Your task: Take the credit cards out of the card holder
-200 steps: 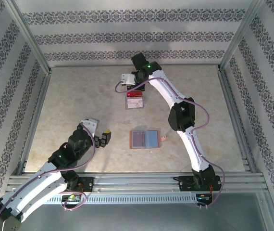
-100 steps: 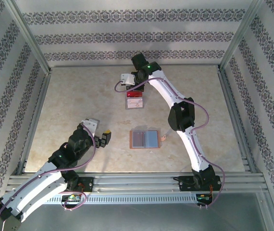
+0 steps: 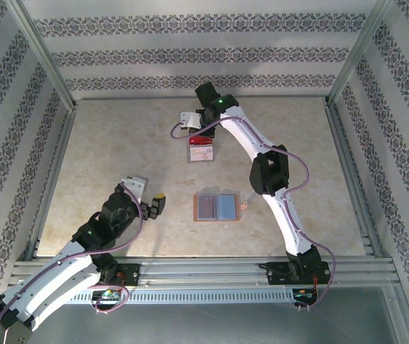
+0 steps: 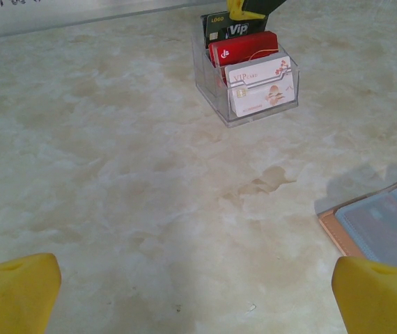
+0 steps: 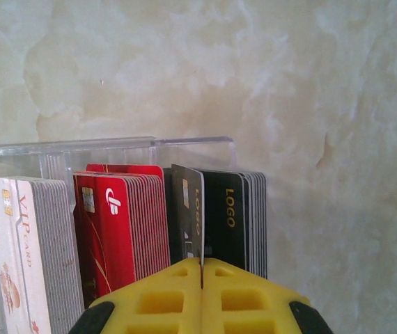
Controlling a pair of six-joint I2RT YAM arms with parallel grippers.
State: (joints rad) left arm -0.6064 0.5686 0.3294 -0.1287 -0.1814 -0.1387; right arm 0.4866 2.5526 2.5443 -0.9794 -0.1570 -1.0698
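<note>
Right gripper (image 5: 202,270) is clamped tight on the edge of a dark credit card (image 5: 187,209). The card stands upright against the black stack in the clear stand (image 5: 115,147), at the far side of the table (image 3: 118,165). A red stack (image 5: 115,223) and a white stack (image 5: 17,250) sit alongside. The card holder (image 3: 217,208) lies open mid-table, grey-blue side up, well apart from the stand. Left gripper (image 4: 198,292) hovers low to the holder's left, spread wide.
</note>
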